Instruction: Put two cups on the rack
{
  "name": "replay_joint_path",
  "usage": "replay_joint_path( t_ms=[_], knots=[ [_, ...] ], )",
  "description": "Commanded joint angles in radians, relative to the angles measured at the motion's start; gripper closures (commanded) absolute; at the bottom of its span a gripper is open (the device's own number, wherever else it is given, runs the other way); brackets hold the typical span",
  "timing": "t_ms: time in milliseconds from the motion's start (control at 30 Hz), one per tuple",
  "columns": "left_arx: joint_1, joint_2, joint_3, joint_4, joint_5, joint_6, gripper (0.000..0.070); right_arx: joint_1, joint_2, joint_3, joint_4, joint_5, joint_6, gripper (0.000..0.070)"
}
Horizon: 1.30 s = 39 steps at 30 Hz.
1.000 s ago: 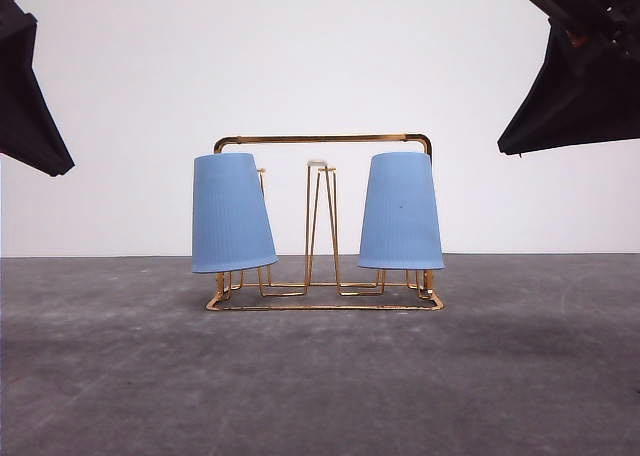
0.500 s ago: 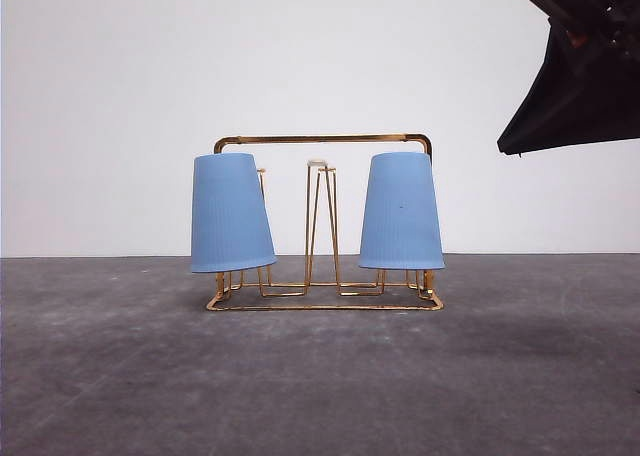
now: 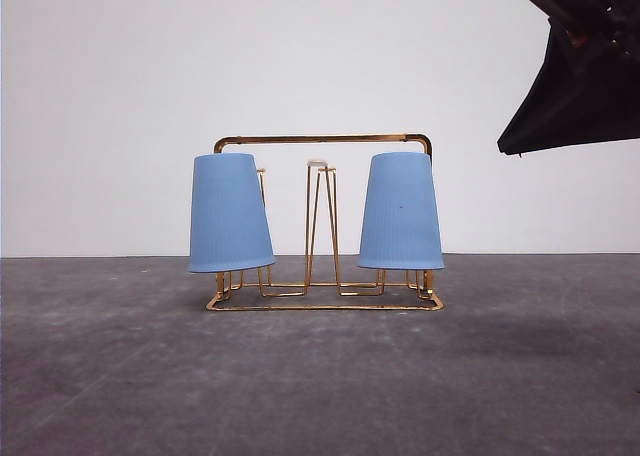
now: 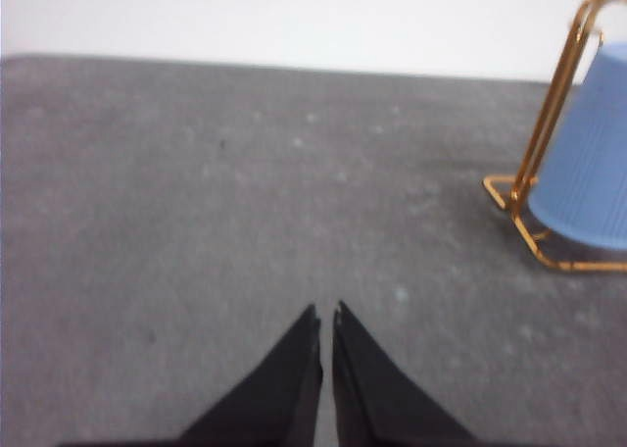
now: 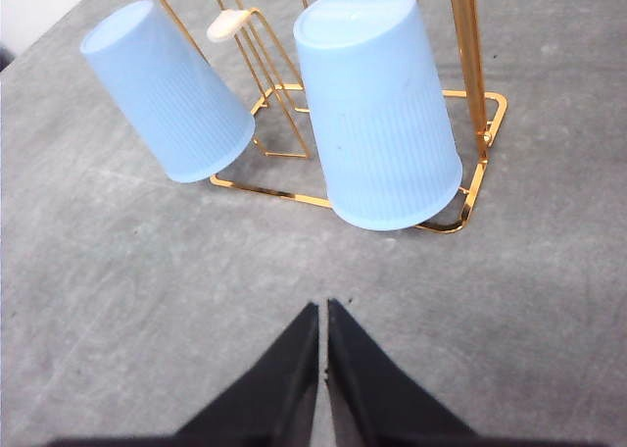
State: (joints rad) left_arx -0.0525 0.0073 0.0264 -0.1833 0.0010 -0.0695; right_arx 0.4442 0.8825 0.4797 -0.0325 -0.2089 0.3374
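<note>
Hanging raised at upper right, right claw [image 5: 323, 315] closed, empty, left claw [image 4: 325, 320] closed, empty, above table [image 4: 196, 192]

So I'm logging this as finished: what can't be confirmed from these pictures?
- Prongs under the left cup and right cup: hidden by the cups, front view.
- Rack: cut off by the edge and blurred, left wrist view.
- Right hand: its arm cut off, front view.

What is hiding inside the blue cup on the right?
The right cup sits upside down on the rack. Gold wire pokes out below its rim, so a prong likely holds it up. The prong's top is covered by the cup.
</note>
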Motion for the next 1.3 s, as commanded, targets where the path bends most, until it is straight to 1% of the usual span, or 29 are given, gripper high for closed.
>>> replay_joint_path(
  t_ms=[0, 167, 833, 867, 900, 933, 967, 1033, 1133, 1267],
  knots=[
    [0.002, -0.005, -0.014, -0.003, 0.0, -0.023, 0.07, 0.005, 0.005, 0.008, 0.011, 0.0, -0.012, 0.069],
    [0.002, -0.005, -0.014, -0.004, -0.002, 0.019, 0.07, 0.005, 0.005, 0.008, 0.011, 0.0, -0.012, 0.069],
    [0.002, -0.004, -0.014, -0.004, -0.002, 0.016, 0.07, 0.005, 0.004, 0.008, 0.011, 0.0, -0.012, 0.069],
    [0.002, -0.004, -0.014, -0.004, -0.002, 0.016, 0.07, 0.005, 0.001, 0.008, 0.011, 0.003, -0.026, 0.069],
    [0.002, -0.004, -0.014, -0.004, -0.002, 0.016, 0.07, 0.002, -0.011, 0.008, 0.005, 0.014, -0.077, 0.069],
    [0.002, -0.004, -0.014, -0.004, -0.002, 0.016, 0.07, -0.002, -0.031, 0.008, -0.016, 0.032, -0.153, 0.069],
    [0.002, -0.004, -0.014, -0.004, -0.002, 0.016, 0.07, -0.005, -0.054, 0.005, -0.042, 0.047, -0.2, 0.069],
    [0.002, -0.004, -0.014, -0.004, -0.002, 0.016, 0.07, -0.022, -0.12, -0.016, -0.08, 0.1, -0.257, 0.069],
    [0.002, -0.004, -0.014, -0.004, -0.002, 0.016, 0.07, -0.079, -0.253, -0.087, -0.111, 0.169, -0.283, 0.069],
    [0.002, -0.004, -0.014, -0.004, -0.002, 0.016, 0.07, -0.204, -0.457, -0.223, -0.109, 0.248, -0.269, 0.069]
  ],
)
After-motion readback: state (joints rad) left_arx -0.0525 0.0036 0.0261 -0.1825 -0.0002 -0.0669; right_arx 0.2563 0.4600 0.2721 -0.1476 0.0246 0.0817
